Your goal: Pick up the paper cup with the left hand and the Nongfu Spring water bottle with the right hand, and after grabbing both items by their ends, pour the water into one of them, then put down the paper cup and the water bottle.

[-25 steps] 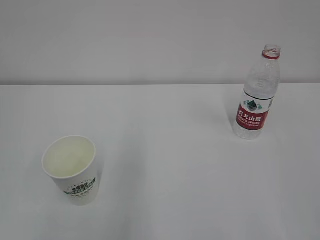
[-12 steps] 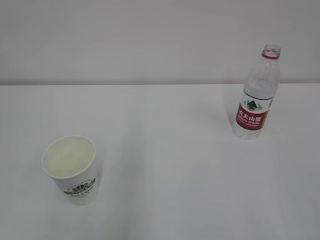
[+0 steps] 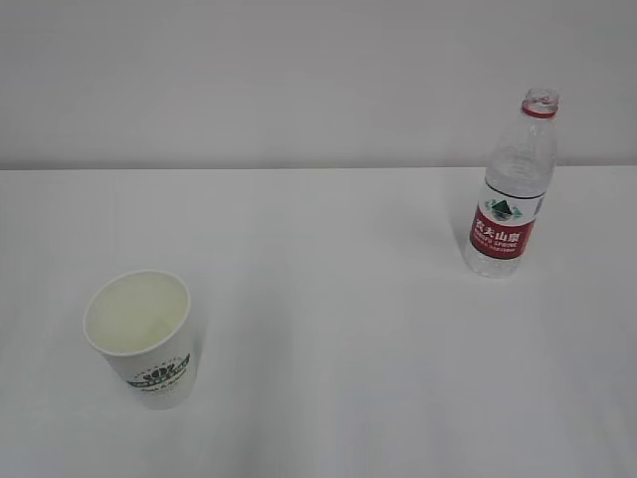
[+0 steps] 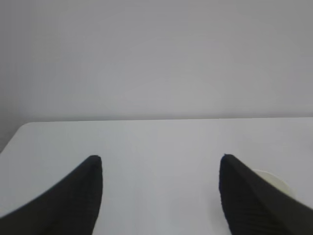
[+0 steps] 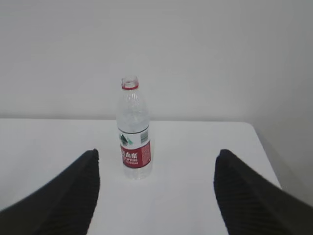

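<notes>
The white paper cup (image 3: 141,339) with a green logo stands upright at the front left of the white table (image 3: 328,299); a sliver of its rim (image 4: 276,179) peeks out behind my left gripper's right finger. The Nongfu Spring water bottle (image 3: 512,187), clear, red-labelled and capless, stands upright at the back right and shows ahead in the right wrist view (image 5: 133,129). My left gripper (image 4: 160,161) is open over bare table, with the cup off to its right. My right gripper (image 5: 156,156) is open and empty, well short of the bottle. Neither arm appears in the exterior view.
A plain pale wall (image 3: 299,80) runs behind the table. The table's left corner (image 4: 22,128) shows in the left wrist view and its right edge (image 5: 266,152) in the right wrist view.
</notes>
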Action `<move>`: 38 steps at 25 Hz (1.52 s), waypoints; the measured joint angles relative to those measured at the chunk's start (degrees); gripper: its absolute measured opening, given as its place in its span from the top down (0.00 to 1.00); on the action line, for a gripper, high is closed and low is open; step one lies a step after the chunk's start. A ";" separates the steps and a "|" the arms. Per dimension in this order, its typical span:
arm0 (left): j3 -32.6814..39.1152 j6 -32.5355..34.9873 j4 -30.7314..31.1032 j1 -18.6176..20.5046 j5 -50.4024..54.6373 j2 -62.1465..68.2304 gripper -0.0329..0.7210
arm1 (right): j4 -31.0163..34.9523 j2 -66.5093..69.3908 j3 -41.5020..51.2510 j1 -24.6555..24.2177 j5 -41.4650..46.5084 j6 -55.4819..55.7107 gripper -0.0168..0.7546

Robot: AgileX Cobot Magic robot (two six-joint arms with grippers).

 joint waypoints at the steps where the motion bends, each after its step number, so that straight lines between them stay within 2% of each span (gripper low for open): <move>1: 0.00 0.00 0.53 0.00 -0.26 0.00 0.24 | 0.00 0.00 0.00 0.00 -0.93 0.00 0.27; 7: 0.00 0.00 2.94 0.00 -0.39 0.00 0.25 | -1.60 0.00 0.00 0.00 -4.00 0.00 0.27; 25: 0.00 0.00 3.01 0.00 -4.05 1.44 0.27 | -3.56 0.46 0.10 0.00 -6.77 0.00 0.27; 29: 0.00 0.00 3.11 0.00 -8.71 7.11 0.27 | -3.96 5.39 0.10 0.00 -10.12 0.00 0.27; 38: 0.00 0.00 3.20 0.00 -25.94 21.55 0.27 | -3.96 18.63 0.20 0.00 -25.48 0.00 0.27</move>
